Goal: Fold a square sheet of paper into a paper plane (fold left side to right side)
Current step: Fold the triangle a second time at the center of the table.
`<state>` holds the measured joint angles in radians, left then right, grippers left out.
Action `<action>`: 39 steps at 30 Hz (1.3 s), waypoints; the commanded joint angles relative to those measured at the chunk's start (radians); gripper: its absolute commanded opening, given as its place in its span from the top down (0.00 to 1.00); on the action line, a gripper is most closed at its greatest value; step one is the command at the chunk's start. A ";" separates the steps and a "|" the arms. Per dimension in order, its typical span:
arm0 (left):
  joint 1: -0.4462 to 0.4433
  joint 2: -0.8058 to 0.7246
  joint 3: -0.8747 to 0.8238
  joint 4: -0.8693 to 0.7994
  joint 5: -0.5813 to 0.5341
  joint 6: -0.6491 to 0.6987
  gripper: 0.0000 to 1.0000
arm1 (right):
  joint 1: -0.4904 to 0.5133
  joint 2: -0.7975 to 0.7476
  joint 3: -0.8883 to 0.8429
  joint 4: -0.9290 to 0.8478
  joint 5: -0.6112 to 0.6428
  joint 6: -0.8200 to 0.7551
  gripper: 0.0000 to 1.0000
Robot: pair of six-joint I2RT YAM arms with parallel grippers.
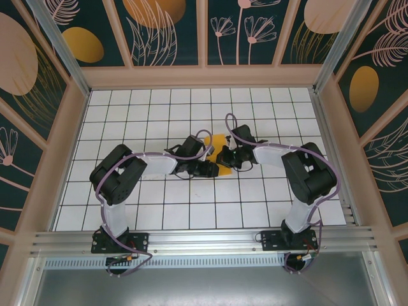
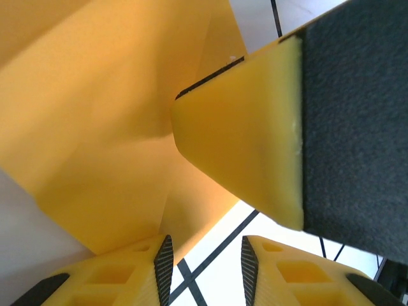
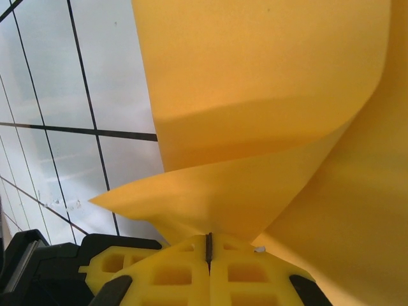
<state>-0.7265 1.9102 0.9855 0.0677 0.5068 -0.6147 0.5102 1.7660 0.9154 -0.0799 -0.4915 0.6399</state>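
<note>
The square sheet of paper, orange-yellow, lies at mid-table between both arms. In the right wrist view the sheet of paper curls upward, one edge pinched in my right gripper, whose jaws are shut on it. My left gripper is open over white tile, its left finger at the edge of the creased paper, with nothing between its pads. A yellow finger of the right gripper hangs just ahead of it. From above, my left gripper and right gripper almost meet. The paper plane is still being folded.
The white tiled floor has black grid lines. It is boxed in by dark wall panels with printed orange ovals and by a metal rail along the near edge. Purple cables loop above both forearms.
</note>
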 commanded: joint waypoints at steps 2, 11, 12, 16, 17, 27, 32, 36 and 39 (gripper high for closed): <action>-0.007 0.073 -0.005 -0.089 -0.138 0.036 0.63 | 0.005 0.002 0.035 -0.013 -0.020 -0.019 0.95; -0.008 0.085 0.010 -0.106 -0.159 0.035 0.63 | 0.006 0.084 0.082 -0.034 0.075 -0.061 0.95; -0.008 0.085 0.010 -0.106 -0.160 0.033 0.63 | 0.007 0.095 0.088 -0.040 0.079 -0.066 0.95; -0.008 0.084 0.008 -0.110 -0.165 0.033 0.63 | 0.007 0.114 0.085 -0.054 0.099 -0.077 0.95; -0.008 0.087 0.009 -0.113 -0.166 0.033 0.63 | 0.007 0.116 0.083 -0.058 0.109 -0.080 0.95; -0.007 0.105 0.010 -0.126 -0.178 0.026 0.65 | -0.017 0.102 0.084 -0.078 0.177 -0.132 0.94; -0.008 0.108 0.010 -0.124 -0.175 0.026 0.65 | -0.036 0.093 0.092 -0.068 0.168 -0.143 0.93; -0.008 0.112 0.009 -0.124 -0.174 0.027 0.65 | -0.056 0.093 0.091 -0.064 0.168 -0.153 0.93; -0.008 0.113 0.010 -0.124 -0.173 0.027 0.66 | -0.073 0.089 0.089 -0.063 0.168 -0.163 0.93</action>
<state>-0.7387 1.9240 1.0252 0.0032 0.4622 -0.6144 0.4770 1.8565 0.9924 -0.1108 -0.4160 0.5098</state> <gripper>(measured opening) 0.345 0.072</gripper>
